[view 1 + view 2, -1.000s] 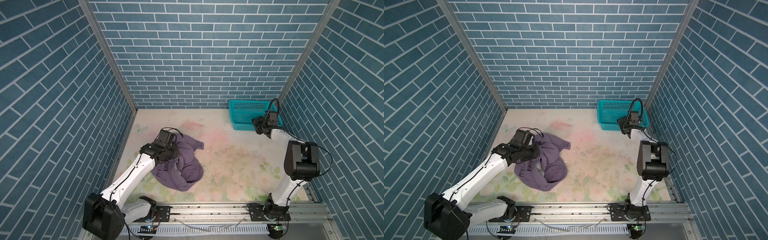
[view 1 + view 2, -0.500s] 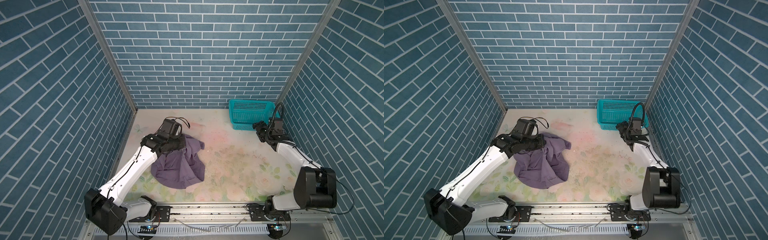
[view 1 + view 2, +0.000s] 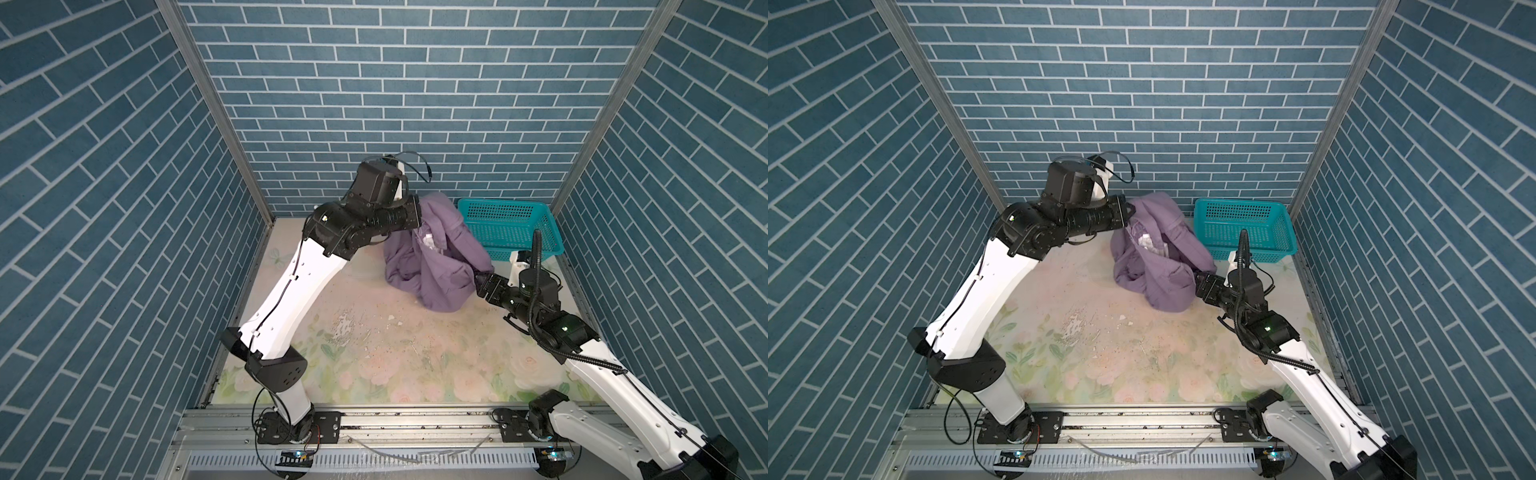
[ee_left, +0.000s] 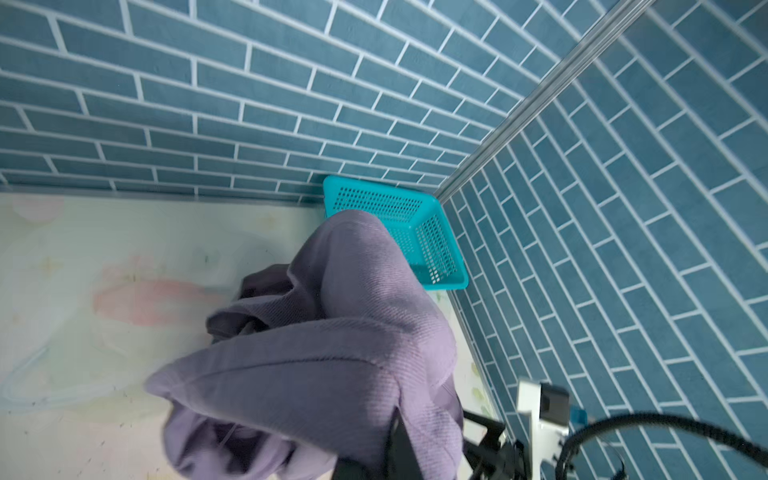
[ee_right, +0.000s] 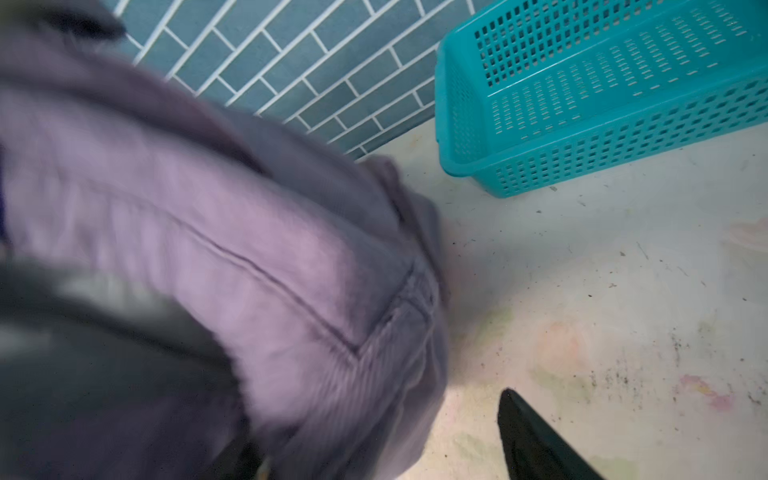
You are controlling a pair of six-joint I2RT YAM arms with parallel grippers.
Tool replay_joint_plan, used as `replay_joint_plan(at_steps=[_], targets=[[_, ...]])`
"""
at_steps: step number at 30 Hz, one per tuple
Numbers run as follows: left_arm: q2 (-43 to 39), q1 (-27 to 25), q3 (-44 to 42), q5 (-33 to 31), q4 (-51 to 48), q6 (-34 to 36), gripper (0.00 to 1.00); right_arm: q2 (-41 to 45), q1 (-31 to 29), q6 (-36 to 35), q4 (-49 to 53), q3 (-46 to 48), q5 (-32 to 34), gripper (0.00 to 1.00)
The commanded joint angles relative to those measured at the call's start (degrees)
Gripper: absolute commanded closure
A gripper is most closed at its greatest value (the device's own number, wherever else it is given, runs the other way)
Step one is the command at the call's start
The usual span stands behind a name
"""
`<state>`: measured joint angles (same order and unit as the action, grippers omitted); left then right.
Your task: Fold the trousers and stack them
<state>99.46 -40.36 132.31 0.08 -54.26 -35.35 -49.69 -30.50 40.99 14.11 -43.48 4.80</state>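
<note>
Left gripper (image 3: 419, 226): pressed together, pinching the top of the trousers (image 3: 436, 270) and holding that end up off the table (image 3: 374, 340). Its fingertips are buried in cloth.

Right gripper (image 3: 482, 279): spread wide at the low end of the bundle. In the right wrist view one black finger (image 5: 536, 444) stands clear of the cloth, with bare table between them. The other is only a dark blur behind the fabric. Not gripping.

Trousers: bunched, not flat, just beside the basket (image 3: 511, 232) on its side away from the corner of the walls. The long axis runs from the raised end, well above the basket's rim, down and forward to a lower end hanging in the air in front of the basket's corner. One fold crosses that corner in both top views. Cannot tell whether it touches.

Cloth: muted purple, soft, finely ribbed weave, with a stitched seam and a ribbed band showing in the right wrist view. A white tag (image 3: 428, 242) shows inside the open folds.

Basket: teal plastic, rectangular, mesh walls and floor. Table: pale floral print, scuffed and speckled.
</note>
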Motion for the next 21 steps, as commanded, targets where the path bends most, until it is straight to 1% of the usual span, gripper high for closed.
replay_joint_plan(at_steps=[1,3,4,5,7,9,10,11,12,13,14,16,17,19,21], targets=[[-0.67,-0.07,2.38,-9.84,-5.12,0.13,0.91,1.87,-1.65,-2.83,3.39,1.66,6.28,0.17],[-3.17,0.06,-2.91,-13.81,-6.75,-0.30,0.92,1.84,-1.84,-3.46,3.88,1.64,6.86,0.15],[-5.25,0.09,-7.70,-15.50,-6.70,-0.65,0.93,1.65,-1.91,-3.70,4.10,1.65,7.29,0.15],[-7.93,0.51,-13.28,-17.39,-6.50,-1.50,1.00,1.29,-1.85,-3.88,4.17,1.67,7.67,0.15],[-13.73,2.14,-25.00,-19.21,-6.01,-4.46,1.00,0.36,-1.84,-3.84,4.18,1.60,8.22,0.15],[-20.41,5.19,-37.84,-18.83,-4.48,-7.73,1.00,-0.83,-1.85,-3.01,4.23,1.65,9.20,0.17],[-24.04,7.37,-45.01,-18.24,-3.67,-9.41,0.92,-1.67,-1.89,-2.51,4.11,1.73,9.44,0.19],[-27.56,9.88,-51.35,-16.88,-3.07,-11.04,0.74,-2.60,-1.81,-2.21,3.85,1.56,9.36,0.21],[-30.45,12.16,-57.33,-15.63,-2.60,-12.20,0.61,-3.42,-1.85,-2.00,3.60,1.28,9.01,0.23],[-34.14,14.81,-63.39,-14.03,-2.28,-13.46,0.52,-4.56,-1.84,-1.92,3.47,0.75,8.55,0.25],[-37.46,17.26,-68.14,-12.78,-2.02,-14.06,0.46,-5.80,-1.84,-1.88,3.37,-0.03,7.99,0.26],[-43.10,19.39,-73.90,-12.83,-2.74,-14.22,0.39,-7.96,-1.92,-2.18,3.38,-1.66,7.10,0.27],[-45.52,19.35,-75.07,-13.81,-3.49,-13.90,0.37,-9.03,-1.99,-2.47,3.42,-2.48,6.79,0.27],[-48.43,19.39,-75.45,-14.55,-5.07,-13.17,0.31,-10.83,-1.98,-2.76,3.21,-3.71,6.52,0.27],[-49.50,19.26,-75.02,-12.90,-5.09,-12.22,0.28,-12.56,-1.95,-2.93,3.06,-4.54,5.79,0.27]])
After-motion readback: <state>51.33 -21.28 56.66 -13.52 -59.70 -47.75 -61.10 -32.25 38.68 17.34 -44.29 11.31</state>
